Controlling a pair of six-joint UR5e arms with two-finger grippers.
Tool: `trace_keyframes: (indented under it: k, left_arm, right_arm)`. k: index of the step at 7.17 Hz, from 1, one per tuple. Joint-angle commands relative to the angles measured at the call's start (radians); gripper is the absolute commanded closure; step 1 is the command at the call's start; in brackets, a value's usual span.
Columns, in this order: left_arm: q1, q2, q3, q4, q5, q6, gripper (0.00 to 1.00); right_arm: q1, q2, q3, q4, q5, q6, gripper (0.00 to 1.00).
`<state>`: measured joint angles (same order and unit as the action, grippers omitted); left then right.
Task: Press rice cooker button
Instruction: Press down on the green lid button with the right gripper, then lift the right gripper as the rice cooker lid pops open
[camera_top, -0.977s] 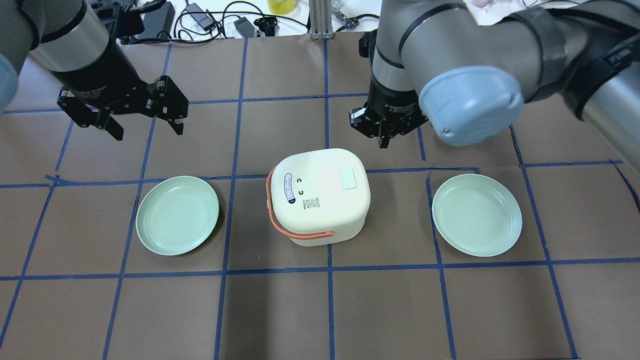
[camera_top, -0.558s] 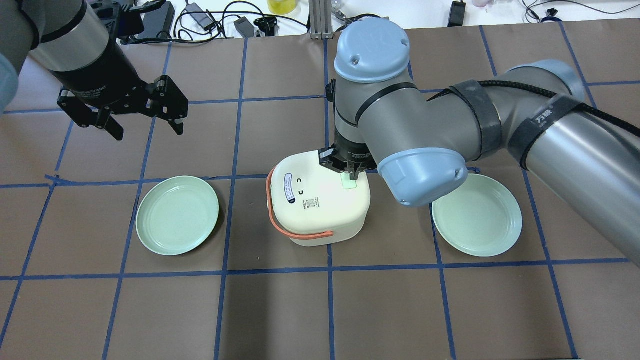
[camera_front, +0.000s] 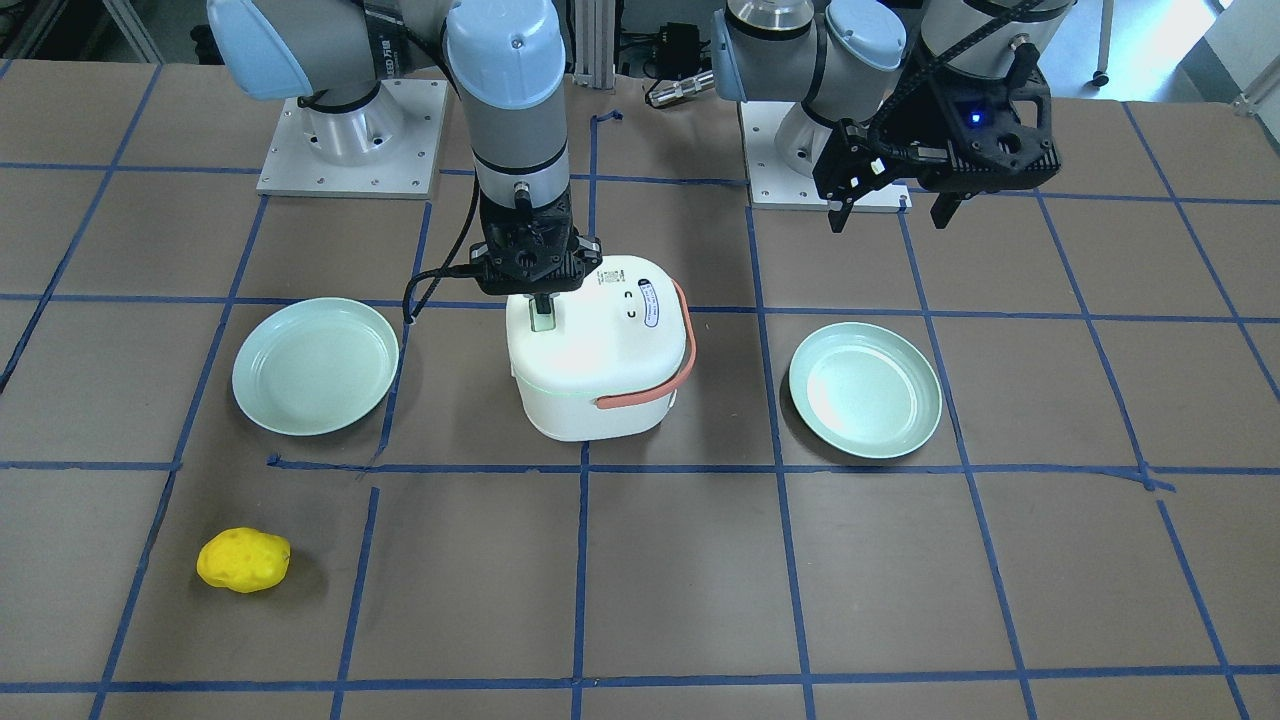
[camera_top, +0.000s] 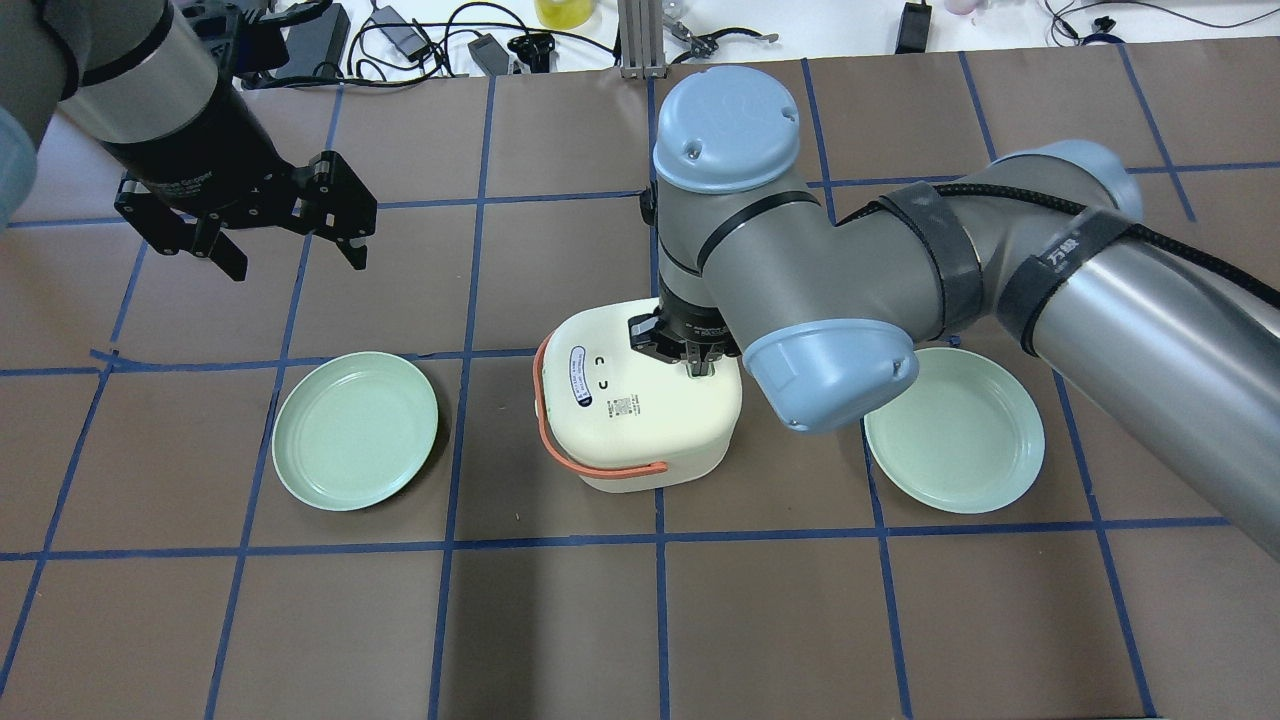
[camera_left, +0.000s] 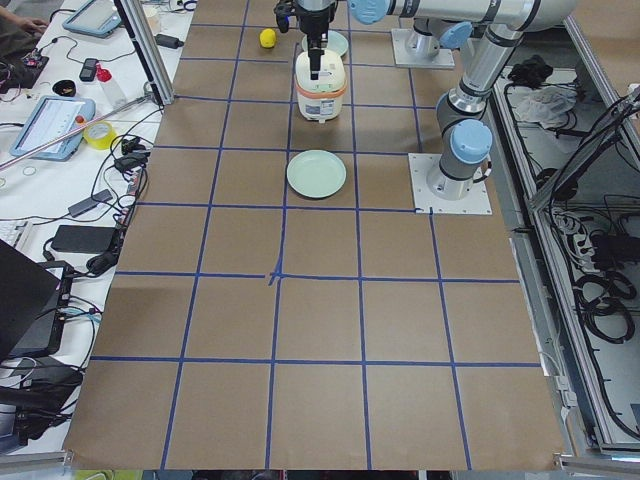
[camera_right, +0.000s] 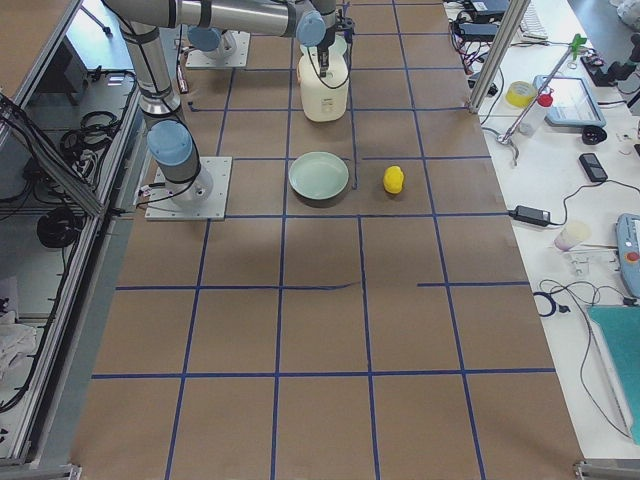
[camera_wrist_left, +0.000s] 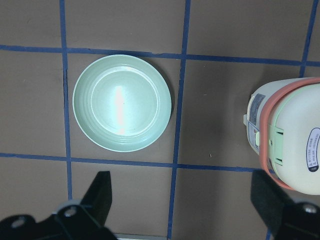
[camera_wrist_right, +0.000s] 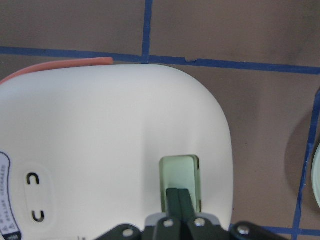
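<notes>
The white rice cooker with an orange handle stands in the middle of the table. Its pale green button sits in the lid, and it also shows in the front-facing view. My right gripper is shut and points straight down over the lid. In the right wrist view its closed fingertips rest on the near half of the button. My left gripper is open and empty, and hangs above the table far to the left of the cooker.
A green plate lies left of the cooker and another lies right of it, partly under my right arm. A yellow lumpy object lies near the operators' side. Cables lie beyond the far table edge.
My right gripper moved from behind the cooker to over its lid and came down onto the green button. The left arm has not moved.
</notes>
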<state>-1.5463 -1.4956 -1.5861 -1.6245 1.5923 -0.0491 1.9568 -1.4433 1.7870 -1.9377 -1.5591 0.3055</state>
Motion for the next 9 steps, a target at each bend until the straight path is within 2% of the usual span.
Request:
trace_keyframes:
  k: [1,3,5,6,8,9]
  left_arm:
    - [0.000,0.000,0.000,0.000,0.000,-0.001,0.00]
    - [0.000,0.000,0.000,0.000,0.000,0.000,0.00]
    - [0.000,0.000,0.000,0.000,0.000,0.000,0.00]
    - [0.000,0.000,0.000,0.000,0.000,-0.001,0.00]
    - [0.000,0.000,0.000,0.000,0.000,0.000,0.00]
    - [0.000,0.000,0.000,0.000,0.000,-0.001,0.00]
  right_arm:
    - [0.001,0.003,-0.012,0.000,-0.007,0.000,0.86]
    - [-0.007,-0.014,-0.075,0.026,-0.018,0.032,0.00]
    - [-0.038,-0.022,-0.171,0.173,-0.032,0.017,0.00]
    - [-0.088,-0.022,-0.225,0.228,-0.033,-0.008,0.00]
    - [-0.212,-0.022,-0.331,0.359,-0.026,-0.186,0.00]
    - [-0.272,-0.022,-0.356,0.381,-0.024,-0.272,0.00]
